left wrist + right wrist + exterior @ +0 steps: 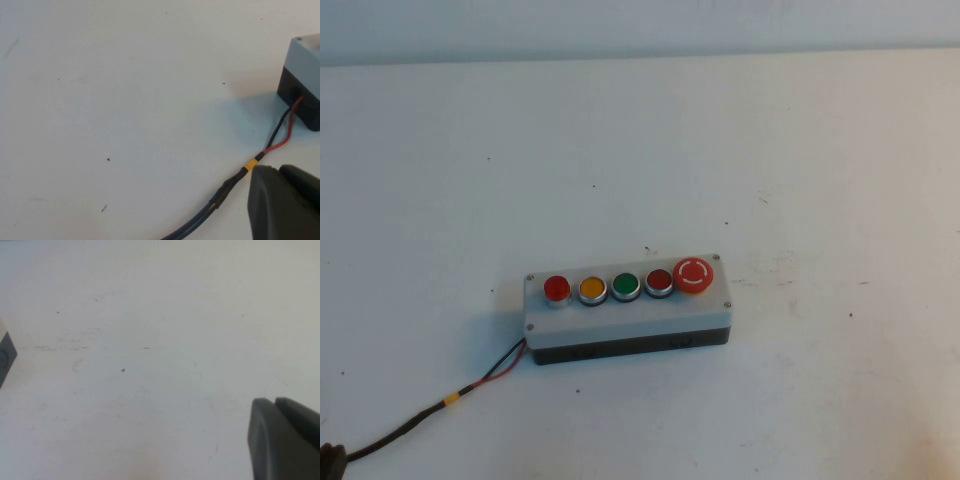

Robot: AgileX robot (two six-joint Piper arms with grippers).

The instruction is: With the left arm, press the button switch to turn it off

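Observation:
The button switch [557, 289] is a small bright-red round pushbutton with a silver rim, at the left end of the row on the grey box [620, 318]. It glows bright. My left gripper [279, 170] is shut and empty, low over the table beside the box's cable [235, 180], short of the box's left end [305, 65]. My right gripper [275, 401] is shut and empty over bare table, well off from the box's right end [6, 357]. Only the tip of my left gripper shows in the high view.
On the box, right of the switch, stand a yellow button [592, 290], a green button [626, 286], a darker red button [659, 282] and a big red mushroom button [693, 275]. A black and red cable [440, 405] with a yellow band runs to the front left.

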